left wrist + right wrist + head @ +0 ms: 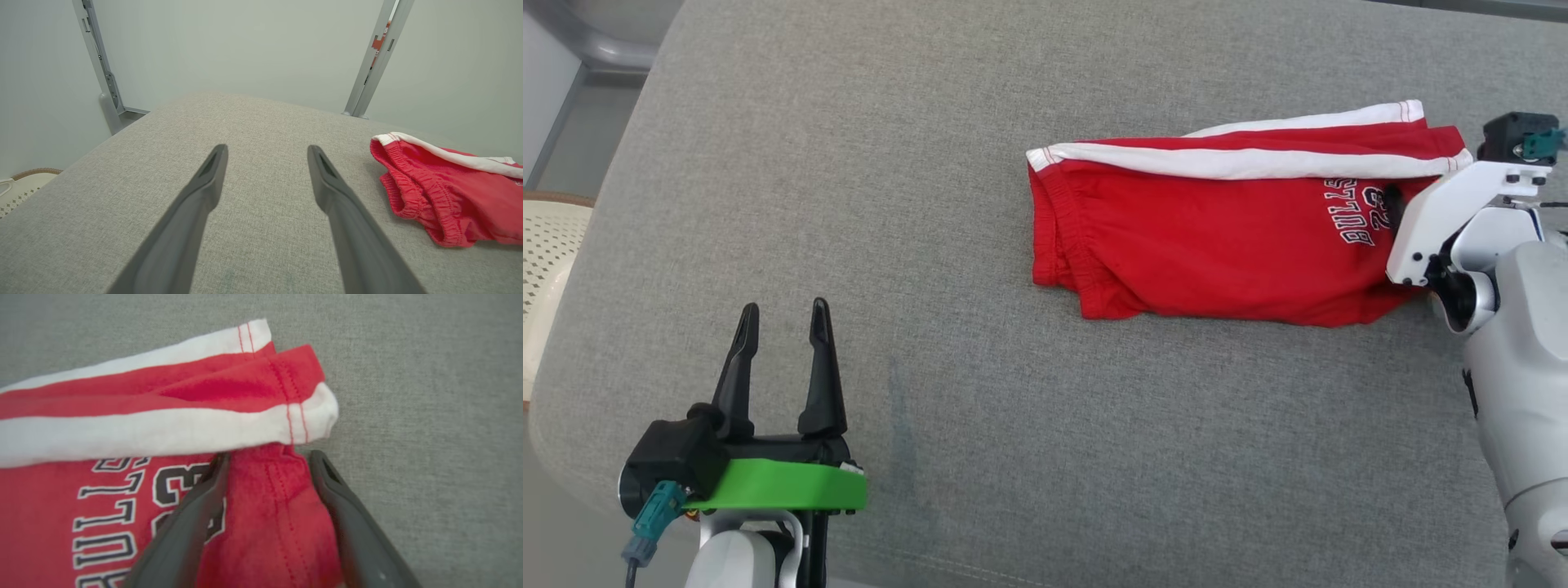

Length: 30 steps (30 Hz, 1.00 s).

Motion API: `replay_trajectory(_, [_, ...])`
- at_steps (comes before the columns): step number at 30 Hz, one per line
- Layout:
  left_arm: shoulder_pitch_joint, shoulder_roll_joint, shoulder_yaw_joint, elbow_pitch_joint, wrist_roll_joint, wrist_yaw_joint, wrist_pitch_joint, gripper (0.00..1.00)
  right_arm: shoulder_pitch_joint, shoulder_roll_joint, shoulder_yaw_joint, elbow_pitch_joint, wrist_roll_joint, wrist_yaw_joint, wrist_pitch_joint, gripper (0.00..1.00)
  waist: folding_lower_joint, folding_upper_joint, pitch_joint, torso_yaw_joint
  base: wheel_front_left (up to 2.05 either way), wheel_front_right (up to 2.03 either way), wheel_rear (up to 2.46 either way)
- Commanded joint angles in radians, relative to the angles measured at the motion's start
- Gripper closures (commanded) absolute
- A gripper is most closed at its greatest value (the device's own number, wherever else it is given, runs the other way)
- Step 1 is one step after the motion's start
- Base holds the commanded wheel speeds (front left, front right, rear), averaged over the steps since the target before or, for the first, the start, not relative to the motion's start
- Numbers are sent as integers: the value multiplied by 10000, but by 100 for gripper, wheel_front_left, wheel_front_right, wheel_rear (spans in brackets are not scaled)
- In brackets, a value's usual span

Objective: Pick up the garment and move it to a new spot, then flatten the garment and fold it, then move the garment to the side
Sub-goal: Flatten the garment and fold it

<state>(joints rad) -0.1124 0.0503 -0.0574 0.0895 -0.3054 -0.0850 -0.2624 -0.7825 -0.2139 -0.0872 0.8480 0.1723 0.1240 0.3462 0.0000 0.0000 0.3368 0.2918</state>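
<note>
Grey fabric surface (915,163), red garment (1217,245), pale wall (245,41), metal posts (371,69)

Left end effector (784,306) and right end effector (269,456) gape, right apparently tipped downward.

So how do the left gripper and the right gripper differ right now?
The left gripper hovers over bare grey cushion, clear of the red shorts; the right gripper is at their hem end. Nothing lies between the left gripper's fingers; red fabric sits between the right's. Both stand open.
</note>
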Motion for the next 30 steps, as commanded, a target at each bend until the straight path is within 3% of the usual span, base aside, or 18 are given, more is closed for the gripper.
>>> replay_trajectory(1, [137, 14, -17, -40, -38, 45, -27, 0, 396, 537, 313, 485, 67, 121, 418, 0, 0, 0, 21, 35, 0, 0, 0])
replay_trajectory(4, [144, 14, -48, -17, -62, 64, -27, 0, 501, 679, 504, 668, 187, 127, 610, 83, 0, 0, 11, 29, 0, 0, 0])
replay_trajectory(5, [148, 14, -53, -2, -78, 65, -27, 0, 536, 663, 543, 692, 198, 126, 599, 100, 0, 0, 2, 20, 0, 0, 0])
replay_trajectory(13, [159, 13, -105, 44, -119, 9, -27, 0, 573, -30, 422, 404, -340, 48, -146, 100, 0, 0, -161, -197, 0, 0, 0])
replay_trajectory(22, [307, 15, -38, 90, 6, -32, -28, 0, 1230, -655, 116, -1007, -995, 54, -1412, 100, 0, 0, -743, -835, 0, 0, 0])
replay_trajectory(30, [443, 18, -66, 115, 75, -102, -28, 0, 1989, -1111, -702, -2435, -1886, 55, -867, 100, 0, 0, -1211, -1395, 0, 0, 0])
